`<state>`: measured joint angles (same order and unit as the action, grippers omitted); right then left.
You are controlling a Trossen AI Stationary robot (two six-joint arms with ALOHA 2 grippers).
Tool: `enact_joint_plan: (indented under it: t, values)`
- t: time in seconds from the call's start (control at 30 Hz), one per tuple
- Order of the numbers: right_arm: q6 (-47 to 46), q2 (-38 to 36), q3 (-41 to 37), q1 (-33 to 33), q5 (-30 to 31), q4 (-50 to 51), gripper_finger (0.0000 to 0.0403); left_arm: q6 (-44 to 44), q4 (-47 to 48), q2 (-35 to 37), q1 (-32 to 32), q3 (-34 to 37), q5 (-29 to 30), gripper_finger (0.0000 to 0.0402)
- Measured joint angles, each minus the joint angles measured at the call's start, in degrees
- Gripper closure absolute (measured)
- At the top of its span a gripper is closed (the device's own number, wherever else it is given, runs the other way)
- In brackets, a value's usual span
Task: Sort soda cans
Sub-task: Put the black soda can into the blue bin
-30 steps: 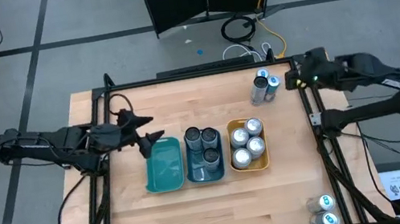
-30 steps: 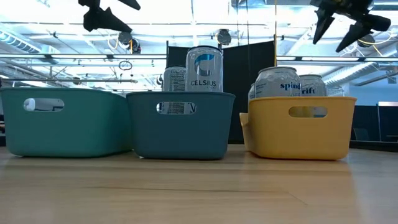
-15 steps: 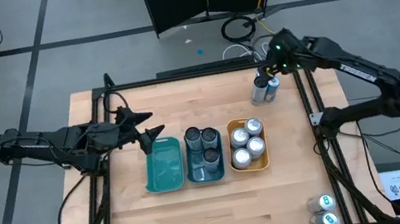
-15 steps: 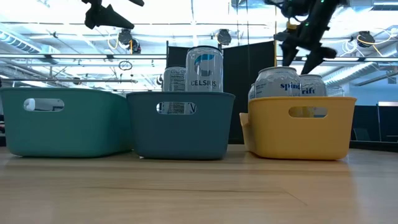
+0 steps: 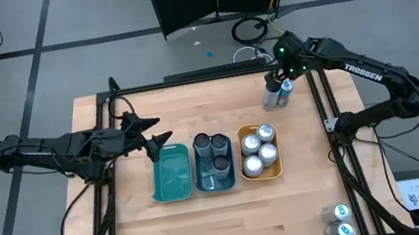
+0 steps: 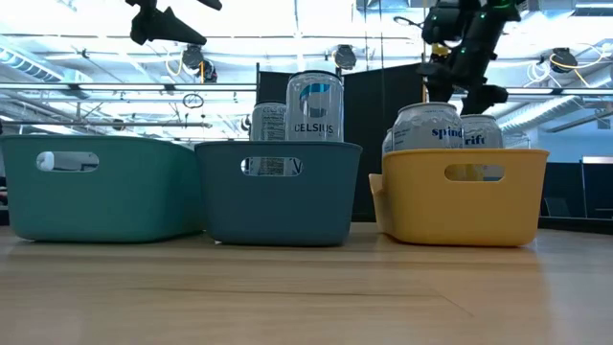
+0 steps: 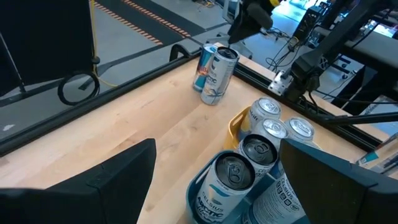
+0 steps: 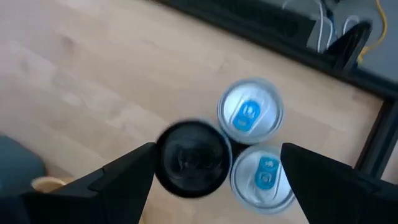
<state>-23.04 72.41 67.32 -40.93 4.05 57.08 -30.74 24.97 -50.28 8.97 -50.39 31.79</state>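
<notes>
The right end effector (image 5: 278,80) hangs with fingers spread directly above three upright soda cans (image 8: 231,147) clustered touching on the table (image 5: 143,231): one black-topped, two silver with blue tabs. Farther off stand the yellow tray (image 5: 247,171), blue tray (image 5: 202,187) and teal tray (image 5: 170,175). The left end effector (image 5: 153,140) waits spread beside the teal tray.

1. Three trays sit side by side mid-table: an empty tray (image 5: 171,173) at 9 o'clock, a middle tray (image 5: 217,182) holding three cans (image 5: 213,151), and a third tray (image 5: 263,172) at 3 o'clock holding four cans (image 5: 260,147).
2. A can cluster (image 5: 277,92) stands at 1 o'clock of the trays.
3. Two cans (image 5: 338,222) sit at 5 o'clock, near the table's corner.
</notes>
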Motion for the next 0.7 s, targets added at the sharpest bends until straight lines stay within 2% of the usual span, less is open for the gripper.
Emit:
enact_joint_plan:
  t: [0.7]
  values:
    - [-1.1,7.6,0.0,2.6,0.4,0.4,0.0067,0.1,2.1,0.0,0.0,0.0,0.0,0.0051]
